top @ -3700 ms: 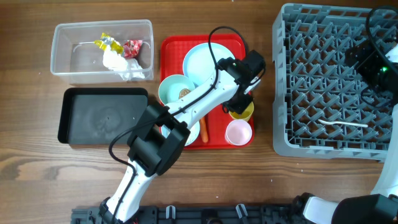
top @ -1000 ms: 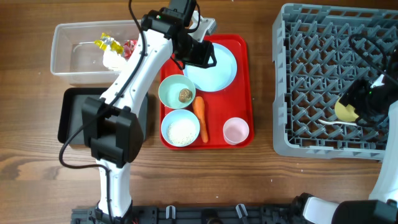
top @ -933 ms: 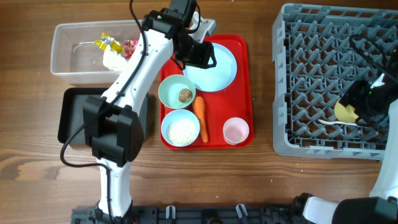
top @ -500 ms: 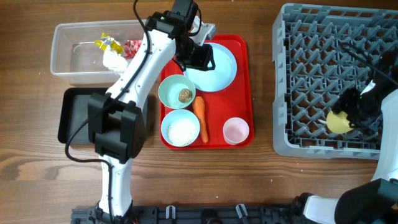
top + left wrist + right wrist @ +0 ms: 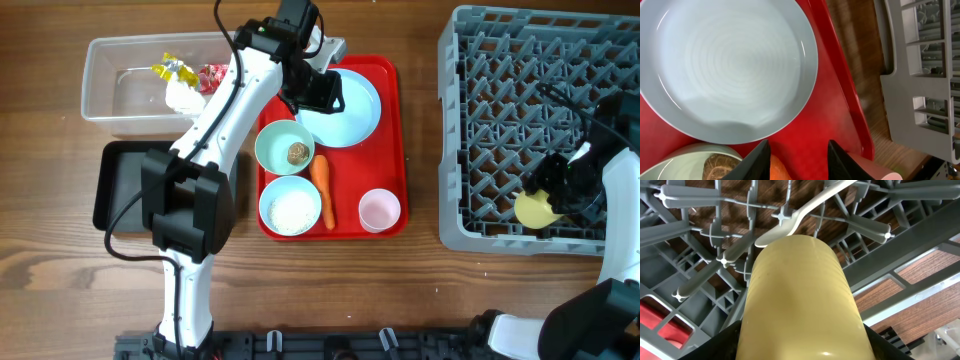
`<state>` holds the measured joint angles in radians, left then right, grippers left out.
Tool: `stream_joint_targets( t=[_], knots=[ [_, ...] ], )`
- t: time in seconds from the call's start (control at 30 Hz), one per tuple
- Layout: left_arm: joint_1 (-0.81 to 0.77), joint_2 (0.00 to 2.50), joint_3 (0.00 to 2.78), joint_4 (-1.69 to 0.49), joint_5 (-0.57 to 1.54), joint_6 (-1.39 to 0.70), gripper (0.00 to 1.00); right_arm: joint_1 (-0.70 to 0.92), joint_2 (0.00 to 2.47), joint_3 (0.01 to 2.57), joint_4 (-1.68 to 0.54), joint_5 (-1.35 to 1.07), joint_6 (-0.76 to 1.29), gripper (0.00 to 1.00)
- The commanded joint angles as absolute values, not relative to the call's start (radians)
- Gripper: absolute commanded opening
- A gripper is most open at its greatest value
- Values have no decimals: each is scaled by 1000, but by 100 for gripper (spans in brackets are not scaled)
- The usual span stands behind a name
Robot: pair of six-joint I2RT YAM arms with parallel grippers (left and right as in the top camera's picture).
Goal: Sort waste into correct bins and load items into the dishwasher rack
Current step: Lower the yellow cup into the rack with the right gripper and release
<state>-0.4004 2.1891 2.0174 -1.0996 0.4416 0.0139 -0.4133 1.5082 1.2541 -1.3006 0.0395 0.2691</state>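
at the upper left of the overhead view i see the clear tub (image 5: 110,105), with the crumpled tissue (image 5: 190,100), a yellow wrapper (image 5: 172,69) and a red wrapper (image 5: 212,76) inside it. just below it sits the black tray (image 5: 125,190). moving right, my left gripper (image 5: 320,95) hangs over the left part of the light-blue plate (image 5: 358,110), which lies at the top of the red serving tray (image 5: 392,130). in the left wrist view its fingers (image 5: 756,159) stand moderately apart with nothing between them, and past them i see the tray floor and the tip of the carrot (image 5: 777,169). below the plate on the red tray are a bowl (image 5: 283,147) with the brown lump (image 5: 297,152) in it, then a second bowl (image 5: 291,205) filled with rice (image 5: 291,210). the carrot lies just to the right of both bowls, and the pink cup (image 5: 380,210) stands at the tray's lower right corner. further right is the grey rack (image 5: 500,120), taking up the right side of the frame. my right gripper (image 5: 550,195) is at the rack's lower right, clamped on the yellow cup (image 5: 535,209). in the right wrist view the cup fills the middle of the frame between the dark fingers, low among the pegs, and a white spoon (image 5: 805,210) lies on the rack grid just beyond it.
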Motion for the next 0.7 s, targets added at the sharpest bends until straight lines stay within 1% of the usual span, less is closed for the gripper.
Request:
stream_joint_targets(
  t=[0.0, 0.17, 0.3, 0.47, 0.67],
  knots=[
    [-404, 2205, 2011, -1100, 435, 22, 36, -419, 1517, 1248, -1302, 69, 291, 48],
    [-404, 2205, 2011, -1100, 435, 22, 36, -426, 1517, 1248, -1303, 110, 322, 48],
    [-404, 2205, 2010, -1101, 420, 22, 36, -469, 1517, 1248, -1292, 96, 321, 48],
    [-404, 2205, 2010, -1100, 420, 22, 36, -475, 1517, 1248, -1292, 88, 321, 48],
    [-404, 2205, 2010, -1100, 417, 22, 36, -476, 1517, 1283, -1272, 90, 321, 45]
  ],
)
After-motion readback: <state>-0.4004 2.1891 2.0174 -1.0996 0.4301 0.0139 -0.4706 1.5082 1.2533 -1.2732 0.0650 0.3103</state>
